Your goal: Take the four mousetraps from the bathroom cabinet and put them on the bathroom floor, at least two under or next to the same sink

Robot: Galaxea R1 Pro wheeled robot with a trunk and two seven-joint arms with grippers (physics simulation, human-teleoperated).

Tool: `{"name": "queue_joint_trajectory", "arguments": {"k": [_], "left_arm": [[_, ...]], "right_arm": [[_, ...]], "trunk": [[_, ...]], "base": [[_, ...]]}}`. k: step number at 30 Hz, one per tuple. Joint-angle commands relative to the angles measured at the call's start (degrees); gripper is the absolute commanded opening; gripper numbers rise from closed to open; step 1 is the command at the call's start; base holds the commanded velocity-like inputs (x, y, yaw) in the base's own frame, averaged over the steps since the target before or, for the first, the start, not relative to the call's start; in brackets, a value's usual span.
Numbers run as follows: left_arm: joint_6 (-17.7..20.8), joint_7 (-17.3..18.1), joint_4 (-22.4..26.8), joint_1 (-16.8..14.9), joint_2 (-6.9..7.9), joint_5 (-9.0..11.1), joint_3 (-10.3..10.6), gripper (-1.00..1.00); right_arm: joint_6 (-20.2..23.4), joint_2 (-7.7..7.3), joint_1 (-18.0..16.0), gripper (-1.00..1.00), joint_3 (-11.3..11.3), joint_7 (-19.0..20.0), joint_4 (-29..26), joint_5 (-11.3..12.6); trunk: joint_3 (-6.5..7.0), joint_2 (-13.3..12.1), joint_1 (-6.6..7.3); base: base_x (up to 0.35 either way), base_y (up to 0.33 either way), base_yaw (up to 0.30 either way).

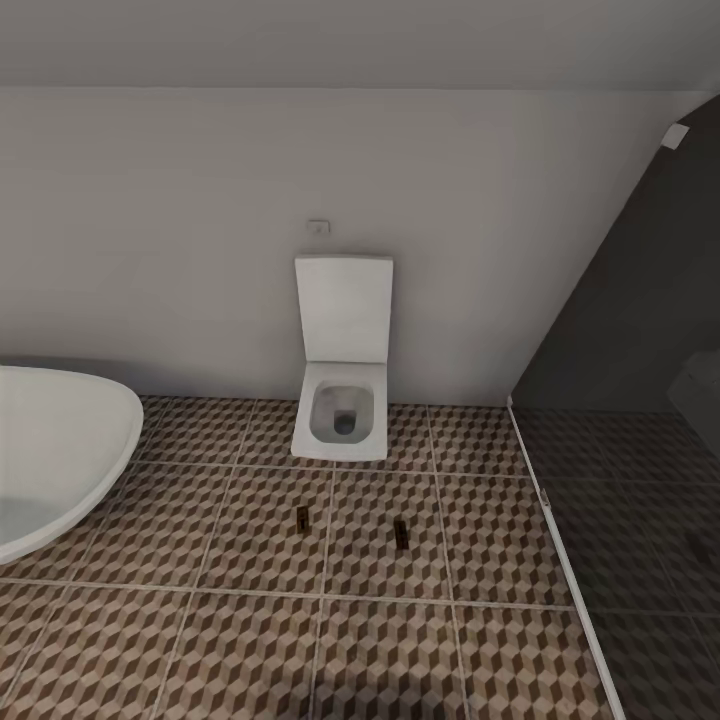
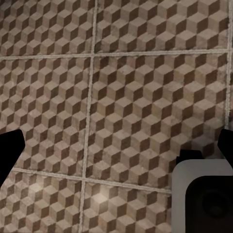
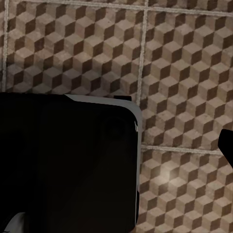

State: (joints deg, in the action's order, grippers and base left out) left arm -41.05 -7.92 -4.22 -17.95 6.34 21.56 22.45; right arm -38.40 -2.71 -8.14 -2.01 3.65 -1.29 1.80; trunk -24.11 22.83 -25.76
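The bathroom floor [image 1: 250, 640] of brown-and-beige cube-patterned tiles fills the lower half of my head view, a white rounded tub [image 1: 60, 450] at the left edge, a white square wall-hung toilet [image 1: 341, 415] at centre. Two small dark mousetraps, one [image 1: 301, 517] and another [image 1: 401, 533], lie on the tiles just below the toilet, apart from each other. My left tool [image 2: 116, 145] looks spread wide and empty over bare tile; my right tool's [image 3: 228, 145] opening I cannot tell. I judge I should turn toward the cabinet, keeping both arms tucked clear of the tub.
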Motion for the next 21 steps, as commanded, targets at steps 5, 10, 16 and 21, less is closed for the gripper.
{"name": "queue_joint_trajectory", "arguments": {"k": [5, 10, 16, 21], "left_arm": [[-0.25, -0.25, -0.18, -0.07, -0.02, 0.15, 0.49, 1.0], [-0.25, -0.25, -0.18, -0.07, -0.03, 0.15, 0.49, 1.0], [-0.25, -0.25, -0.18, -0.07, -0.04, 0.15, 0.49, 1.0], [-0.25, -0.25, -0.18, -0.07, -0.02, 0.15, 0.49, 1.0]], "right_arm": [[-0.19, -0.02, -0.03, 1.0, -0.17, 0.22, 0.05, 0.22], [-0.19, -0.02, -0.03, 1.0, -0.17, 0.22, 0.05, 0.22], [-0.19, -0.02, -0.03, 1.0, -0.18, 0.22, 0.05, 0.22], [-0.19, -0.02, -0.03, 1.0, -0.18, 0.22, 0.04, 0.22]], "trunk": [[-0.08, 0.09, -0.03], [-0.08, 0.09, -0.03], [-0.08, 0.09, -0.03], [-0.08, 0.09, -0.03]], "base": [[0.0, 0.0, 0.0], [0.0, 0.0, 0.0], [0.0, 0.0, 0.0], [0.0, 0.0, 0.0]]}}
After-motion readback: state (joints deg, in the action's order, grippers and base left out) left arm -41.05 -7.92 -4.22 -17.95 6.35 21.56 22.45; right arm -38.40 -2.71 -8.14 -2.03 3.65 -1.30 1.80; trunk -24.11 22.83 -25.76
